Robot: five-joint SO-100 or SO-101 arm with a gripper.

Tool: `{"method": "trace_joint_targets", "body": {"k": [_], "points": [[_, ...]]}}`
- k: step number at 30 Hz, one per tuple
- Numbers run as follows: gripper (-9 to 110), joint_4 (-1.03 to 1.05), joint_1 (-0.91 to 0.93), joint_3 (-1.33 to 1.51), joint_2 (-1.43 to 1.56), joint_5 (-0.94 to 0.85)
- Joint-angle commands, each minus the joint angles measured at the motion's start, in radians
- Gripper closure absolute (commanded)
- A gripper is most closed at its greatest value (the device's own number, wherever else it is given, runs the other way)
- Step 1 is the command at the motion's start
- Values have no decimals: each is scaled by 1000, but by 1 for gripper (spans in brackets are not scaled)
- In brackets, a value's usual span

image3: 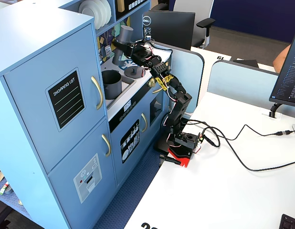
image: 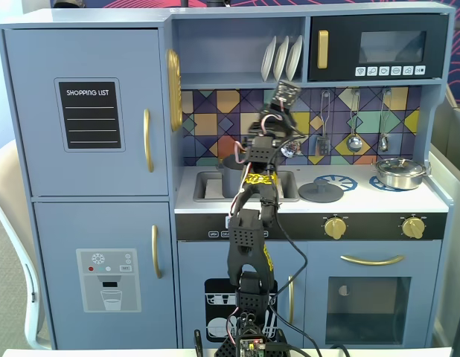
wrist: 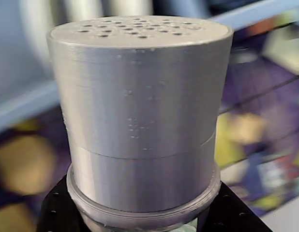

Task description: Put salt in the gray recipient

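Observation:
The salt point(wrist: 140, 96) fills the wrist view as a gray shaker with a holed cap on top, standing upright. My gripper point(wrist: 142, 226) is shut on its body near the bottom end, with black fingers point(wrist: 55, 212) showing at either side. In both fixed views the salt point(image: 285, 94) point(image3: 124, 37) is held high in front of the tiled back wall, just under the plate shelf. The gray recipient point(image: 231, 177) point(image3: 111, 84) stands in the sink, lower than the salt and to its left in both fixed views. My gripper point(image3: 123, 47) reaches in from the right.
A flat gray lid with a knob point(image: 321, 192) point(image3: 134, 71) lies on the counter right of the sink. A shiny silver pan point(image: 400, 172) sits on the far right burner. Ladles point(image: 353, 141) hang on the wall, and plates point(image: 282, 58) stand on the shelf above.

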Motion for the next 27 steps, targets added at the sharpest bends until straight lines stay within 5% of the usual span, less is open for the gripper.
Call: {"method": "trace_joint_targets", "body": {"k": [1,27], "points": [[101,6,-107,-86,87,133],[101,-54,-339,-26,11,1164]]}}
